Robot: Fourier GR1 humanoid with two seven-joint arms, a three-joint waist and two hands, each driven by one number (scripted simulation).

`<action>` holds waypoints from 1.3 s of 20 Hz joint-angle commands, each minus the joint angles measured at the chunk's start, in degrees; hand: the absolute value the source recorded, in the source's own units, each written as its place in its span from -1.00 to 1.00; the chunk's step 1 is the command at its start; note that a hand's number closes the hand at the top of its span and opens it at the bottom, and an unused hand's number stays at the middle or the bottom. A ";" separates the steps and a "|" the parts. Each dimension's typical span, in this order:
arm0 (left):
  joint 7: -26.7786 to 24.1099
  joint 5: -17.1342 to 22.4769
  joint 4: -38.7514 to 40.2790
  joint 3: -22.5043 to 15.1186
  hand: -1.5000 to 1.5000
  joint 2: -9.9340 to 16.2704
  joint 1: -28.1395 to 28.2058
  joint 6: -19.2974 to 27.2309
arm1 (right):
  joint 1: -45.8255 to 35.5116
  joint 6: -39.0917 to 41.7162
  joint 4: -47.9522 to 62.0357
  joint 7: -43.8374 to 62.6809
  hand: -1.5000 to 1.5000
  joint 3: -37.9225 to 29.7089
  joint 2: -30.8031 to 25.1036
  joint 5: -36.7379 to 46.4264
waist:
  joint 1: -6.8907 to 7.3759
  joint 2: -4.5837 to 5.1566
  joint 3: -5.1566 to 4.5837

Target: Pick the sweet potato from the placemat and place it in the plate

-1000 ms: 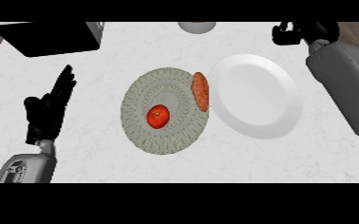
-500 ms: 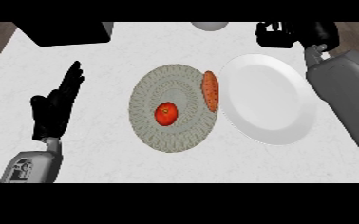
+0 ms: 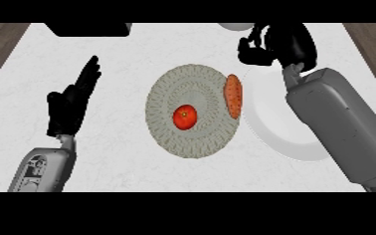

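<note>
the long, narrow orange sweet potato [image 3: 233, 96], tapered at both ends, lies along the right edge of the round grey woven placemat [image 3: 192, 110], just beside the rim of the round white plate [image 3: 275, 124]. a round red tomato [image 3: 184, 117] sits near the placemat's middle. the black right hand [image 3: 275, 47] hovers beyond the plate's far edge with fingers curled, gripping nothing. the black left hand [image 3: 71, 102] rests at the left over the white marble counter [image 3: 110, 154], fingers straight.
</note>
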 commanded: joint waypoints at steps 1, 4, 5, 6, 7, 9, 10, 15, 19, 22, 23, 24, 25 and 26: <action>1.92 -0.24 -1.22 0.35 0.00 0.19 -2.16 -0.26 | -1.43 4.42 1.53 4.66 1.00 2.87 2.88 3.49 | 0.55 0.15 0.00; -1.73 0.47 1.72 0.67 0.00 0.29 -0.49 -2.18 | -2.15 2.86 10.15 1.63 1.00 5.54 6.31 8.20 | 1.07 0.41 -0.01; -0.01 0.30 -0.34 0.46 0.00 0.56 -1.59 -2.11 | -4.10 4.01 13.64 2.29 1.00 5.49 7.44 8.56 | 1.39 0.43 0.00; -2.45 -1.67 -0.89 -1.09 0.00 -1.51 1.69 0.03 | -4.26 5.01 14.91 2.19 1.00 4.16 8.18 7.93 | 1.26 0.36 0.01; 0.04 -1.27 1.72 -0.10 0.00 -0.94 -2.24 -0.36 | -6.50 0.99 19.59 3.54 1.00 1.64 12.85 7.27 | 1.44 0.57 0.01; 1.20 -1.30 0.10 -0.49 0.00 -1.99 -2.21 0.33 | -4.26 -0.40 23.24 0.52 -1.00 0.10 14.34 6.10 | 1.33 0.52 0.04; -1.04 0.16 2.14 1.52 0.00 0.02 -2.42 -1.91 | -1.72 0.90 21.76 -1.18 -1.00 -1.83 12.27 3.81 | 0.83 0.46 0.03; -0.68 -1.29 0.53 -0.29 0.00 -1.98 -0.45 -1.22 | -6.83 -8.37 35.86 -8.12 -1.00 -5.45 21.07 6.23 | 1.41 0.52 0.04; 0.08 -1.33 2.39 1.01 0.00 -1.10 -2.93 -1.39 | -6.65 -11.14 34.35 -15.41 -1.00 -11.31 20.52 1.20 | 1.01 0.55 0.06; 0.27 -0.69 0.74 1.74 0.00 -0.19 -1.44 -2.07 | -4.19 -14.81 31.57 -20.63 -1.00 -15.12 19.72 -1.80 | 0.65 0.39 0.07; -3.10 -3.02 2.33 0.11 0.00 -2.04 -0.20 -0.06 | -4.44 -19.27 30.82 -18.79 -1.00 -15.54 22.44 -1.31 | 0.48 0.39 0.05; -3.03 0.09 0.59 1.69 0.00 -0.59 2.63 -2.87 | -4.55 -17.99 27.59 -17.88 -1.00 -16.85 19.72 -2.32 | 0.33 0.05 0.03; -2.17 -0.84 2.25 1.38 0.00 -0.83 -0.89 -2.41 | -5.97 -20.27 27.66 -16.95 -1.00 -18.04 19.85 -2.16 | 0.06 0.20 0.03; -1.46 -2.88 1.67 0.61 0.00 -2.62 -1.28 0.90 | -3.87 -20.18 26.09 -18.94 -1.00 -19.57 18.27 -3.62 | -0.23 0.14 0.06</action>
